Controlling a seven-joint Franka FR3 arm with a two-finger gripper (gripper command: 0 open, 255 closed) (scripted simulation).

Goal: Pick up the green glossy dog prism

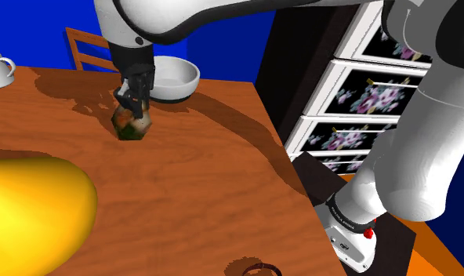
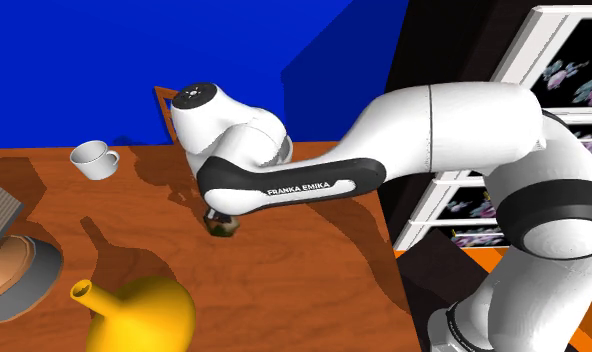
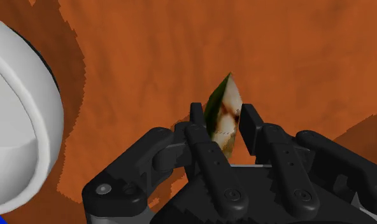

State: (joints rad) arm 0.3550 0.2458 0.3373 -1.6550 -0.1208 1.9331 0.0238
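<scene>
You are seeing the fingers (image 3: 249, 127) narrowly set, clasping the green-and-white dog prism (image 3: 224, 108) between their tips, down at the wooden tabletop (image 1: 191, 172), a white bowl (image 1: 175, 77) sitting just beyond.

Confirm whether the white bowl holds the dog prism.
No, the dog prism is outside the white bowl, beside it, under the gripper.

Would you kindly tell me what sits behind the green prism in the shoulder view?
A white bowl stands on the table just behind the prism. The gripper, down over the prism, hides the bowl's left end.
</scene>
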